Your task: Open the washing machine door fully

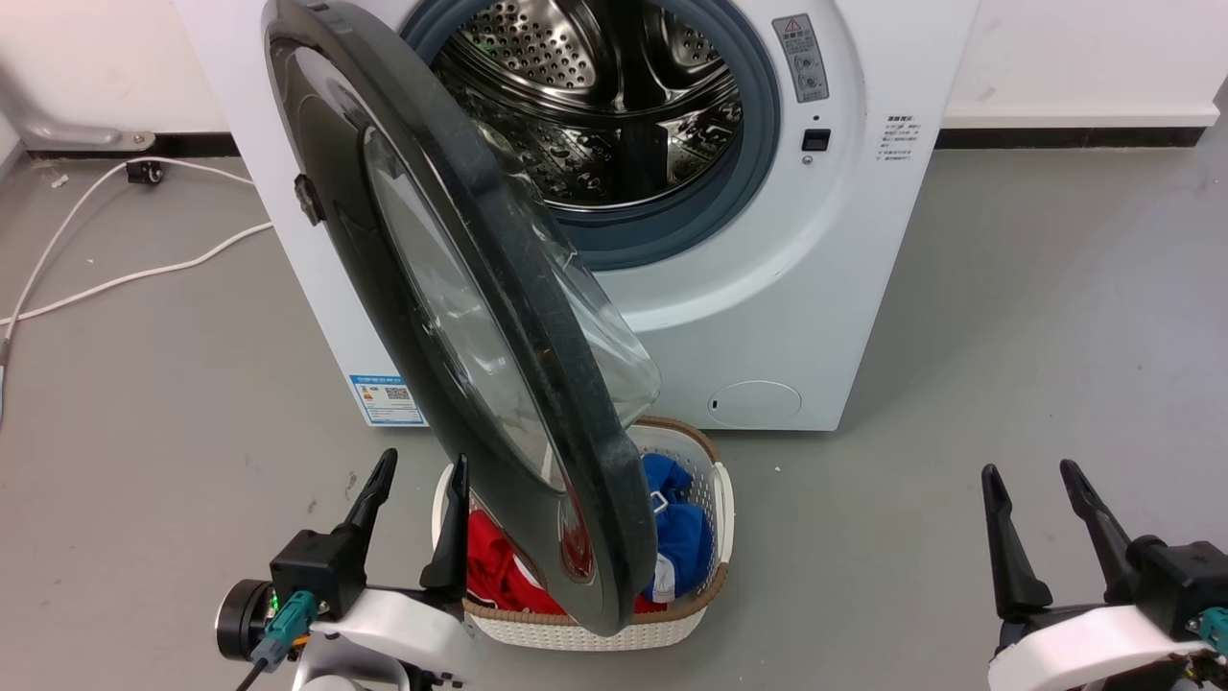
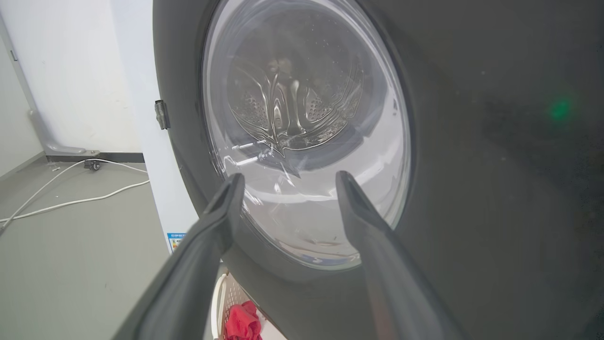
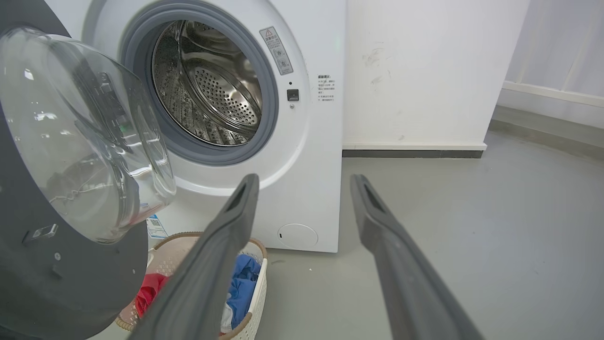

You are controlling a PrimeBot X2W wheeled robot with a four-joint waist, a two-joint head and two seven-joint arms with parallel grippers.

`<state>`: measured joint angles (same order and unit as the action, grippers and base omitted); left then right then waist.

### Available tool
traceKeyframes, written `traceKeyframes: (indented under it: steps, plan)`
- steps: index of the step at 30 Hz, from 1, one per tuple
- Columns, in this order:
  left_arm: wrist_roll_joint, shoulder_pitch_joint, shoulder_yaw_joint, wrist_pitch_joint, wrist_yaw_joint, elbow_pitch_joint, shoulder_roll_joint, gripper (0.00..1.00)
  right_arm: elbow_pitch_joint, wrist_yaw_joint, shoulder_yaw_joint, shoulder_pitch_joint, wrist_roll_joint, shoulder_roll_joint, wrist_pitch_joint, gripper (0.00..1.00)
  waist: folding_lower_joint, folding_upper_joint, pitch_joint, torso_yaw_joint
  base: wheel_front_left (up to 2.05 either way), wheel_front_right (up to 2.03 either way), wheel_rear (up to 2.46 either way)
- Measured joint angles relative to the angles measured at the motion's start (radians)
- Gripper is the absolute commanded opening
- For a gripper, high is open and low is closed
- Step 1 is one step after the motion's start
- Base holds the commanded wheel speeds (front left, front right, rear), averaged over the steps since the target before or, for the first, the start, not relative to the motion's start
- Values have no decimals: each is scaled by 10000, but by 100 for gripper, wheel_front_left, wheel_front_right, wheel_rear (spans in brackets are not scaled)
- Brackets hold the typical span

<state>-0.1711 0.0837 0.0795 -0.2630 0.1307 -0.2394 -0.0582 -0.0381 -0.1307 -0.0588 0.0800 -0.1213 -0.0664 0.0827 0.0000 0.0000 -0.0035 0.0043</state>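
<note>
Washing machine door (image 1: pixel 460 317) is hanging roughly half open on the washing machine (image 1: pixel 767 317), hinged on the left. Head view has the disc nearly edge-on, running 11 to 5 o'clock, low end over the laundry basket (image 1: pixel 724 499). Left gripper (image 1: pixel 424 461) is way nearer, fingers spread and empty, with the door's outer face just beside it at 1 o'clock. Right gripper (image 1: pixel 1028 470), also spread and empty, sits well apart at 3 o'clock, facing the inner side. I'd guess the free edge needs to go toward 9 o'clock.
</note>
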Motion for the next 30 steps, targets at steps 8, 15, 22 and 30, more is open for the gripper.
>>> traceKeyframes:
  steps: [8, 15, 22, 30]
  plan:
    - [-8, 2, 15, 0, 0, -46, -31, 22, 0, -2, 46, -32, 261, 21, -13, 100, 0, 0, 37, -27, 0, 0, 0]
    - [-33, 38, -56, 0, -2, 100, -63, 0, -8, -2, 0, -38, 332, 40, -44, 100, 0, 0, 66, -14, 0, 0, 0]
    - [167, 381, -293, -2, -259, 1133, -188, 0, -13, -2, -136, -35, 345, 67, -42, 100, 1, 0, 53, 76, 0, 0, 0]
    - [593, 1000, -431, -2, -462, 3498, -324, 0, 12, -2, -207, -32, 341, 96, -46, 100, 1, 0, -1, 152, 0, 0, 0]
